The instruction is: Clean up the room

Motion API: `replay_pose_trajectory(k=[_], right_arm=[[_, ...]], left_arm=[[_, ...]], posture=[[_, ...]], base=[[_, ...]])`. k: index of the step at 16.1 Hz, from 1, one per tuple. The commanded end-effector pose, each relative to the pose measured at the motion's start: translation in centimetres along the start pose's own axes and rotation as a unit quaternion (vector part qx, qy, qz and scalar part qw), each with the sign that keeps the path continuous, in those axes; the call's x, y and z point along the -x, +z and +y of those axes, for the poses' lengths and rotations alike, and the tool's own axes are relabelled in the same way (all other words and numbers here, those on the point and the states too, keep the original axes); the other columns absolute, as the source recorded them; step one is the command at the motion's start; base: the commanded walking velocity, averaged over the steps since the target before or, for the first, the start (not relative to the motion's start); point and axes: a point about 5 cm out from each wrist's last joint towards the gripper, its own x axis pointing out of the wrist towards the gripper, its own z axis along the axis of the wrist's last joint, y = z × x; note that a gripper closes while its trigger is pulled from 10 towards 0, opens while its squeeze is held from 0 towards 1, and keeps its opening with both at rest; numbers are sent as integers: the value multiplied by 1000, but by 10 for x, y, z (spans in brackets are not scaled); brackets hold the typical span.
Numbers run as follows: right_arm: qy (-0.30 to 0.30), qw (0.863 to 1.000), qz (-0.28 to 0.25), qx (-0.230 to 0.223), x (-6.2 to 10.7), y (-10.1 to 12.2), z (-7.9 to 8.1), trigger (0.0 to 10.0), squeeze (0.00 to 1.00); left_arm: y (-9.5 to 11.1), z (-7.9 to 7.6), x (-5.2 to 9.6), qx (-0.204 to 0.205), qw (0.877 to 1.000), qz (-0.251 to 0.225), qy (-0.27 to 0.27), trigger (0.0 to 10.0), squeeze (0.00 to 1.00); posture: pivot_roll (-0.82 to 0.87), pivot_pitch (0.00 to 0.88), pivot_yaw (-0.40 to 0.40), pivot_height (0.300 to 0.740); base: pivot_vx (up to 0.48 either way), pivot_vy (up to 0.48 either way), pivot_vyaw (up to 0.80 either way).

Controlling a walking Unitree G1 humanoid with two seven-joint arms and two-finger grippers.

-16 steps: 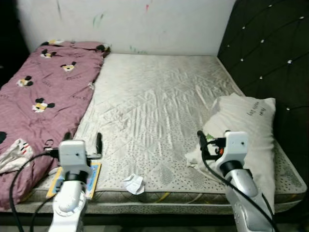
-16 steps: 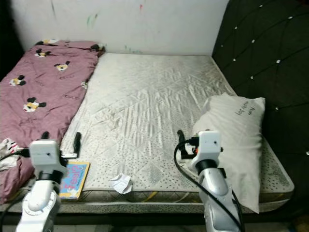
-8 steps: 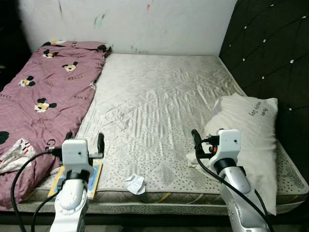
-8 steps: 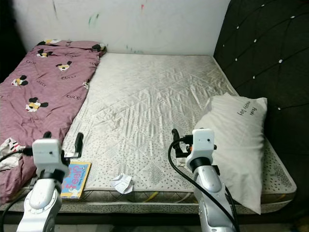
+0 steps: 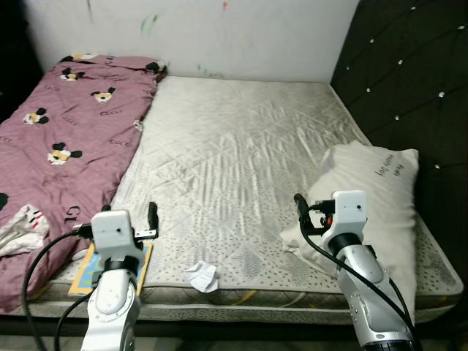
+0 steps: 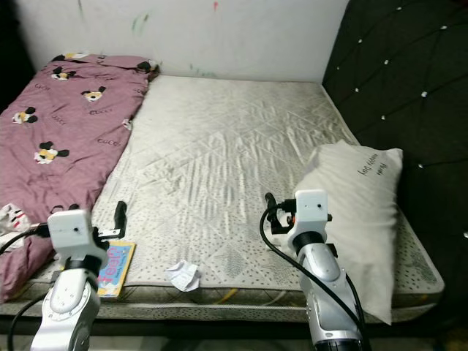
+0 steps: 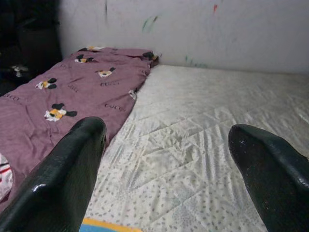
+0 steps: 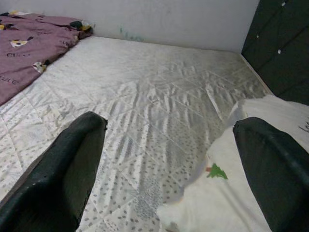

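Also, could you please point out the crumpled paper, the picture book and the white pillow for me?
crumpled paper (image 5: 202, 276), left eye view, its middle.
picture book (image 6: 115, 267), right eye view, bare cover beside the left arm.
white pillow (image 5: 380, 190), left eye view, its upper face.

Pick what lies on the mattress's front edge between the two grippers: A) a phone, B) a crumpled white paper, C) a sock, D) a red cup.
B: a crumpled white paper lies on the mattress near its front edge, between the left gripper and the right gripper.
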Motion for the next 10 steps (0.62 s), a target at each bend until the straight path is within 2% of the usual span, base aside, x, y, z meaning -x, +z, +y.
replay_pose_trajectory(k=[1, 4, 5, 6, 7, 8, 9, 10], right_arm=[[4, 1000, 2, -2, -2, 0, 3, 10000, 0], [2, 1000, 4, -15, -1, -2, 2, 10000, 0], [0, 1000, 0, -2, -1, -1, 0, 10000, 0], [-20, 999, 23, 15, -4, -5, -4, 10000, 0], [-17, 1000, 24, -5, -4, -5, -3, 10000, 0], [-1, 1000, 22, 13, -5, -4, 1, 10000, 0], [23, 999, 12, 28, -5, -3, 10, 10000, 0], [41, 999, 18, -24, -4, -3, 17, 10000, 0]], left_arm=[[0, 3, -3, 0, 1000, 5, 6, 10000, 0], [0, 3, -5, 6, 1000, 9, 8, 10000, 0], [-1, 1, -4, 8, 1000, 12, 5, 10000, 0], [-1, 0, -5, 9, 1000, 12, 4, 10000, 0], [-1, -2, -6, 9, 1000, 11, 2, 10000, 0], [2, -4, -8, 9, 1000, 5, 1, 10000, 0], [6, -4, -10, 4, 1000, -7, 2, 10000, 0], [7, -4, -10, 2, 1000, -8, 3, 10000, 0]], posture=[[31, 21, -49, 740], [29, 26, -45, 740], [19, 29, -39, 740], [14, 38, -37, 740], [14, 38, -37, 740], [16, 34, -36, 740], [17, 35, -36, 740], [18, 35, -36, 740]], base=[[0, 480, 0], [0, 480, 0], [0, 480, 0], [0, 480, 0], [0, 480, 0], [0, 480, 0], [0, 0, 0], [0, 0, 0]])
